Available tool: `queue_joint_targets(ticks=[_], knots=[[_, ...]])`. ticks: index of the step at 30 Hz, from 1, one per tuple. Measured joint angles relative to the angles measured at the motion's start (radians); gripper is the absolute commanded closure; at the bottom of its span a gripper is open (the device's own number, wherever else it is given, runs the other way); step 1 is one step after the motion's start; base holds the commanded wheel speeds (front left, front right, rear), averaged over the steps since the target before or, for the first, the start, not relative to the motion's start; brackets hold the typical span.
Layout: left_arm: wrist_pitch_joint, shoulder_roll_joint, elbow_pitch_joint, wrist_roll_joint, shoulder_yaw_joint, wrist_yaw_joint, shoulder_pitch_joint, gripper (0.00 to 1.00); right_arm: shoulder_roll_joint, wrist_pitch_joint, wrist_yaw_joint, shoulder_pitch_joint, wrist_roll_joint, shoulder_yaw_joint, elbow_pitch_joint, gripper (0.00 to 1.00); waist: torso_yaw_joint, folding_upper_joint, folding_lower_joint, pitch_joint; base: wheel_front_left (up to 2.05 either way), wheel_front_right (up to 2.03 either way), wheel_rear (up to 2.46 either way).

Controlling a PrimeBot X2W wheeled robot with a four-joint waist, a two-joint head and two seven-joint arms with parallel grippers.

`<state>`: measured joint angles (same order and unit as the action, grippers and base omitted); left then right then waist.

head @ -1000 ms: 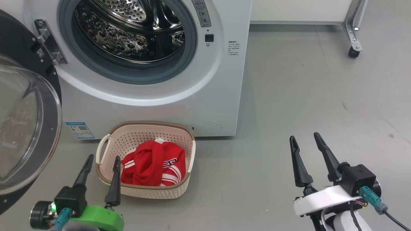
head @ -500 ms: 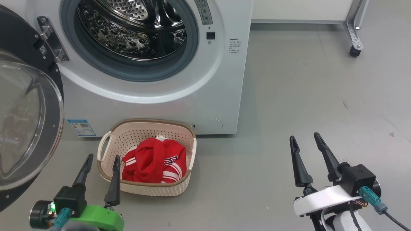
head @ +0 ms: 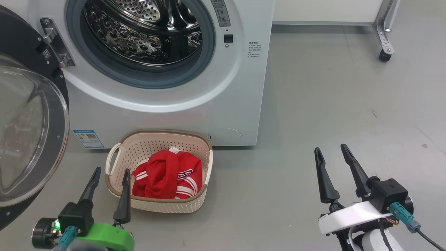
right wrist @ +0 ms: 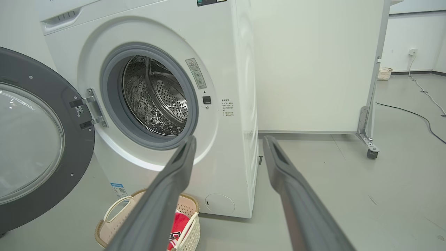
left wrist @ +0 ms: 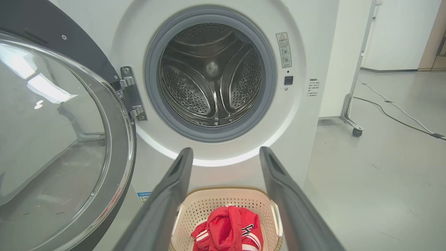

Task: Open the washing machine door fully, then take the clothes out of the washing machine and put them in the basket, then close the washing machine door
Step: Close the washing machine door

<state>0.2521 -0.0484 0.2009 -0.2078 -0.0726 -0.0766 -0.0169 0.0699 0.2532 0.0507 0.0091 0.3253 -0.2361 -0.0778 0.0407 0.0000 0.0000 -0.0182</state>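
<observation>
- Currently, the big white front-loading washing machine (head: pixel 167 118) stands with its port uncovered. Its large round door (head: pixel 29 129), with glossy black rim and bulging clear glass bowl, hangs swung wide on a bright metal hinge (head: pixel 55 43) to the robot's left.
- The door's lower rim edge reaches toward the robot, near the left gripper (head: pixel 113 170) but apart from it.
- The smooth grey floor (head: pixel 331 90) to the right of the machine lies open as far as a metal frame (head: pixel 383 31) on a black castor (head: pixel 384 55) at the far right.
- The right gripper (head: pixel 330 147) is over that open floor, well apart from the machine, its two long dark fingers spread and released.
- The left gripper is likewise spread and released. In the head view its inner finger overlaps the near left corner of the basket; contact cannot be confirmed.
- The perforated steel drum (head: pixel 139 31), ringed by a grey rubber gasket (head: pixel 139 77), shows bare metal.
- The small cream perforated plastic basket (head: pixel 163 132) with brown rim sits on the floor just in front of the machine's lower panel, right of a small blue sticker (head: pixel 87 138).
- A crumpled bright red garment (head: pixel 167 176) with white stripes lies wholly inside the basket, below its rim.
</observation>
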Motion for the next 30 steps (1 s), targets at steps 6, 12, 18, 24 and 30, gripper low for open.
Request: queue_joint_targets(ticks=[6, 12, 18, 24, 30], knots=[[0.000, 0.000, 0.000, 0.000, 0.000, 0.000, 0.000, 0.00, 0.000, 0.000, 0.000, 0.000, 0.000, 0.000, 0.000, 0.00, 0.000, 0.0000, 0.0000, 0.001, 0.00, 0.00, 0.00], [0.000, 0.000, 0.000, 0.005, 0.000, 0.000, 0.001, 0.00, -0.001, 0.000, 0.000, 0.000, 0.000, 0.000, 0.000, 0.00, 0.001, 0.0000, 0.0000, 0.000, 0.00, 0.00, 0.00], [0.000, 0.000, 0.000, 0.006, 0.000, 0.000, 0.001, 0.00, -0.003, 0.000, 0.000, 0.000, 0.000, 0.000, 0.000, 0.00, 0.002, 0.0000, 0.0000, 0.000, 0.00, 0.00, 0.00], [0.000, 0.000, 0.000, 0.006, 0.000, 0.000, 0.001, 0.00, -0.003, 0.000, 0.000, 0.000, 0.000, 0.000, 0.000, 0.00, 0.003, 0.0000, 0.0000, 0.000, 0.00, 0.00, 0.00], [0.000, 0.001, 0.001, 0.009, -0.022, 0.000, 0.001, 0.00, -0.004, 0.000, 0.000, 0.000, 0.000, 0.011, 0.004, 0.00, 0.020, 0.0000, 0.0000, -0.003, 0.00, 0.00, 0.00]])
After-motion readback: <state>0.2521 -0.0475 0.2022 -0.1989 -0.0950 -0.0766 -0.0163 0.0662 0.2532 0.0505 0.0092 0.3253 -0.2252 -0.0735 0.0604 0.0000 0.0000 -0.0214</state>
